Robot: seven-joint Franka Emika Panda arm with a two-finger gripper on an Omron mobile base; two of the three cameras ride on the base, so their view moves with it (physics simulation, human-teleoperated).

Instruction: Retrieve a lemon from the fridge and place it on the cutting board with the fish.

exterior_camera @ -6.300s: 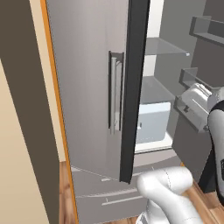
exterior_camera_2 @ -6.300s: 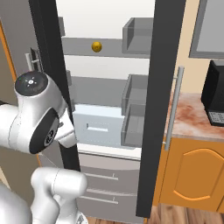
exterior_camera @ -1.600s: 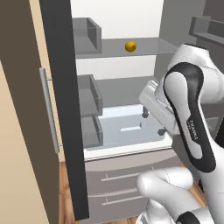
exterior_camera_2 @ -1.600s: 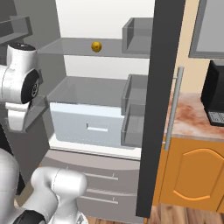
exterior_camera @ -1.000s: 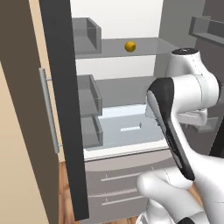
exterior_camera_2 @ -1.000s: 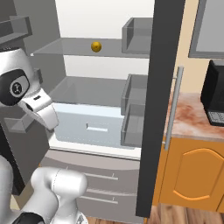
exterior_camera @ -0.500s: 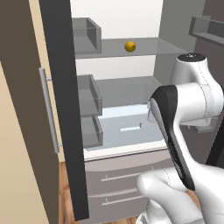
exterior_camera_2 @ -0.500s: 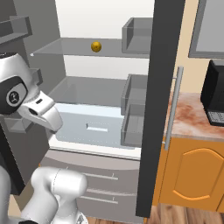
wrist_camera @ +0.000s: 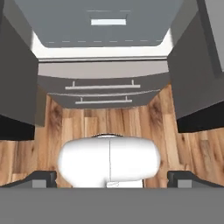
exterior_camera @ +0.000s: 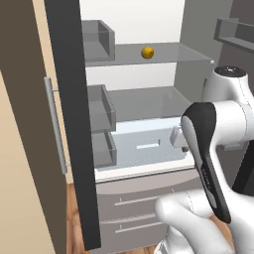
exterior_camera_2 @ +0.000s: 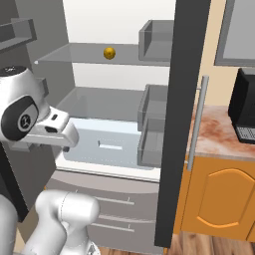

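The fridge (exterior_camera: 149, 94) stands open, its white inside also plain in the right base view (exterior_camera_2: 114, 74). The lemon (exterior_camera: 147, 52) (exterior_camera_2: 109, 53), small and yellow-orange, rests on the upper glass shelf. My gripper (exterior_camera_2: 67, 135) hangs well below the lemon, in front of the pale drawer (exterior_camera_2: 107, 144). It faces down at the floor. In the hand view its fingertips (wrist_camera: 43, 178) stand wide apart at the bottom corners, open with nothing between them. The cutting board and the fish are out of view.
Dark door edges flank the opening (exterior_camera: 74, 124) (exterior_camera_2: 182, 99), with grey door bins (exterior_camera_2: 154, 124) on the right one. Grey lower drawers (wrist_camera: 103, 89) sit above a wooden floor (wrist_camera: 109, 120). To the right is an orange cabinet's stone counter (exterior_camera_2: 214, 142) with a black coffee machine (exterior_camera_2: 244, 112).
Since the oldest frames the left door has swung open. Over the last second the arm shifted slightly and the hand stayed in front of the pale drawer. The jaws stayed wide.
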